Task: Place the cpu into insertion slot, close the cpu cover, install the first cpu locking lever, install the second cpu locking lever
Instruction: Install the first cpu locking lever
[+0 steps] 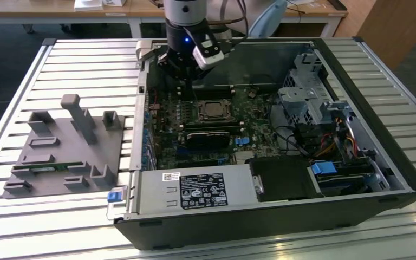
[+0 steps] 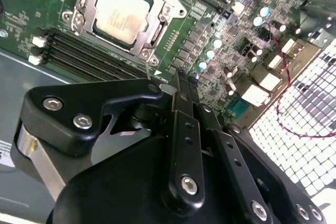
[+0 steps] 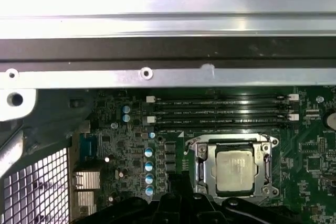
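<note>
The cpu [image 2: 121, 14] [image 3: 236, 169] lies flat in the insertion slot [image 1: 213, 110] on the green motherboard, silvery top up. The cpu cover [image 2: 157, 27] [image 3: 202, 167] is down around it as a silver frame. Thin metal lever bars run along the frame's sides; whether they are latched I cannot tell. My gripper [image 2: 181, 81] [image 1: 192, 86] hangs over the board a short way from the socket, toward the case's back wall. Its black fingers are shut together with nothing between them.
The open computer case [image 1: 381, 162] lies on a slatted table. Memory slots [image 3: 220, 111] run beside the socket. A drive cage [image 1: 309, 92], cables and a power supply [image 1: 193, 189] fill the case. A grey fixture [image 1: 63, 146] stands on the exterior view's left.
</note>
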### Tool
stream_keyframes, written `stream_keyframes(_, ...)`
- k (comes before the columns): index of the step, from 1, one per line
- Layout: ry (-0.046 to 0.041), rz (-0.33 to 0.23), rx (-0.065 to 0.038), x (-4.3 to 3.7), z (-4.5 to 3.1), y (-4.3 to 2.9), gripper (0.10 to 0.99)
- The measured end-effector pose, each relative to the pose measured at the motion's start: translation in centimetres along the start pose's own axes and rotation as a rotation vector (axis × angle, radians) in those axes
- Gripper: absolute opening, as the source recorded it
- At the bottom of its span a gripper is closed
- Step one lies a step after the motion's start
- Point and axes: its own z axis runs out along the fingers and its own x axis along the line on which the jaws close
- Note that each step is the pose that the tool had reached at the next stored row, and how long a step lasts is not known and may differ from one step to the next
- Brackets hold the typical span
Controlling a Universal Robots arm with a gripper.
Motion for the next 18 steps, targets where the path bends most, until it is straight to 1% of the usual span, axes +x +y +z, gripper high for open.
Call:
stream_keyframes(7, 0.0000, -0.010, 0.000, 0.47, 0.37, 1.13, 0.106)
stream_keyframes(10, 0.0001, -0.015, 0.000, 0.53, 0.44, 1.77, 0.106)
stream_keyframes(12, 0.0001, -0.018, 0.000, 0.54, 0.46, 2.00, 0.106)
stream_keyframes(15, 0.0001, -0.021, -0.001, 0.31, 0.51, 2.09, 0.106)
stream_keyframes(18, 0.0002, -0.021, 0.000, -0.22, 0.55, 2.12, 0.106)
